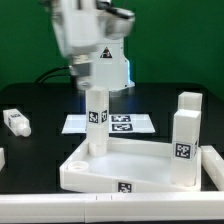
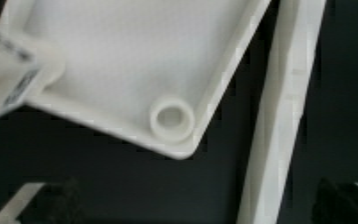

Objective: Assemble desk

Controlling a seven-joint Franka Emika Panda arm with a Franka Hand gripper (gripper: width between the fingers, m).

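Note:
The white desk top [image 1: 140, 160] lies rim-up at the front of the table. One tagged leg [image 1: 96, 118] stands upright in its far corner on the exterior view's left. A second leg [image 1: 184, 148] stands at its right side, and a third [image 1: 190, 104] stands behind that. A loose leg [image 1: 15, 121] lies on the table at the left. My gripper [image 1: 97, 84] hangs to the left of the standing left leg. In the wrist view my gripper [image 2: 188, 205] is open and empty over dark table. The desk top [image 2: 131, 55] and a round corner hole [image 2: 172, 118] lie below it.
The marker board [image 1: 125, 124] lies behind the desk top. Another white piece [image 1: 2, 157] shows at the exterior view's left edge. A long white strip [image 2: 291, 110] runs beside the desk top in the wrist view. A white block [image 2: 7, 70] shows at that view's edge.

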